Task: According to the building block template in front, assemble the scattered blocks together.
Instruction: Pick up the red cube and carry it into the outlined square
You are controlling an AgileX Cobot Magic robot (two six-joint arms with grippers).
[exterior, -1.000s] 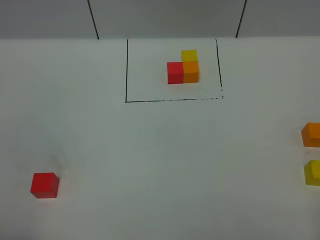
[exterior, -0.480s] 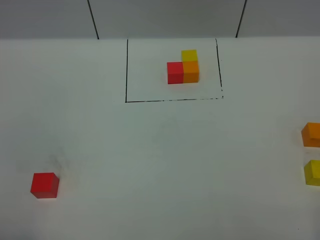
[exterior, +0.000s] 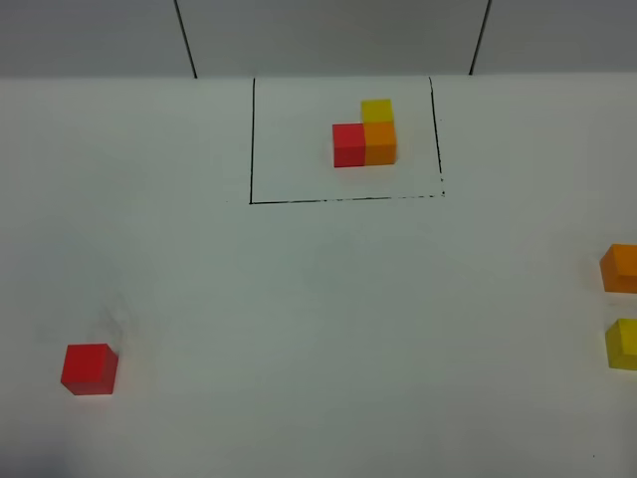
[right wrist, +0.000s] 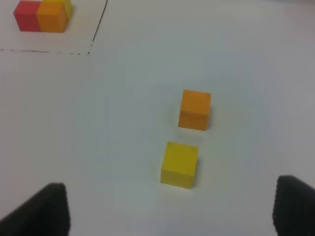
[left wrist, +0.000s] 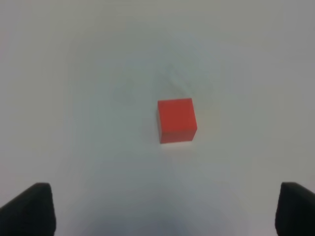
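The building block template (exterior: 364, 134) is an L of red, orange and yellow cubes inside a black drawn rectangle at the back; it also shows in the right wrist view as the template (right wrist: 43, 15). Of the scattered blocks, the red cube (exterior: 89, 368) lies at front left. The orange cube (exterior: 620, 268) and yellow cube (exterior: 623, 344) lie at the right edge, slightly apart. My left gripper (left wrist: 166, 196) is open, with the red cube (left wrist: 176, 120) ahead of its fingers. My right gripper (right wrist: 170, 206) is open just short of the yellow cube (right wrist: 179, 164), with the orange cube (right wrist: 195, 109) beyond it. Neither gripper appears in the exterior view.
The white table (exterior: 328, 319) carries only the cubes and the drawn frame (exterior: 252, 139). A grey wall with two dark vertical seams (exterior: 185, 40) runs along the table's back edge.
A faint shadow has crept into the lower left corner of the exterior view. No cube has moved.
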